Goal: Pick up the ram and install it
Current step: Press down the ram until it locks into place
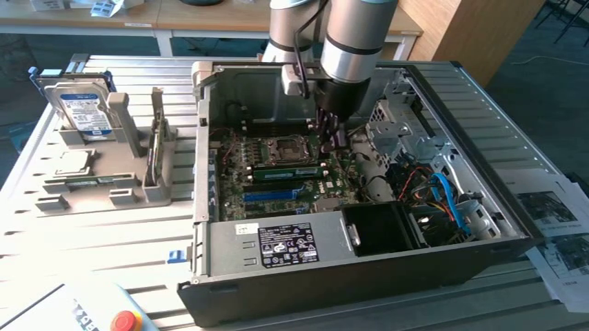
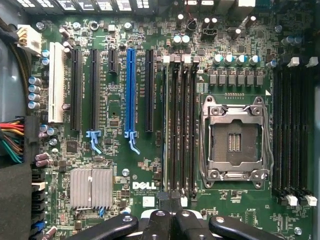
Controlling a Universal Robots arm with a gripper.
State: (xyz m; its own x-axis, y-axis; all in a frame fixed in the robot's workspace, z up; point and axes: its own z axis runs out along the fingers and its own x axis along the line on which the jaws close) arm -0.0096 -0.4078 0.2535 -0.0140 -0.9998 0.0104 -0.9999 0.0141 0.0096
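The ram (image 1: 285, 172), a narrow green strip with dark chips, stands on edge in the memory slot nearest the blue slot (image 1: 276, 194) on the motherboard inside the open PC case (image 1: 368, 276). From the wrist camera the ram (image 2: 164, 125) appears as a thin pale line edge-on beside the black memory slots (image 2: 182, 125). My gripper (image 1: 332, 138) hangs inside the case above the slots' end toward the exterior view's right. Its black fingers (image 2: 156, 222) are shut, tips together. It does not touch the ram.
The empty CPU socket (image 2: 234, 142) lies beside the slots. Drive cages and cables (image 1: 442, 193) crowd the case on the exterior view's right. A grey rack (image 1: 101, 186) at the exterior view's left holds a hard drive (image 1: 83, 110) and a thin upright board (image 1: 156, 138). Papers (image 1: 561, 221) lie outside the case.
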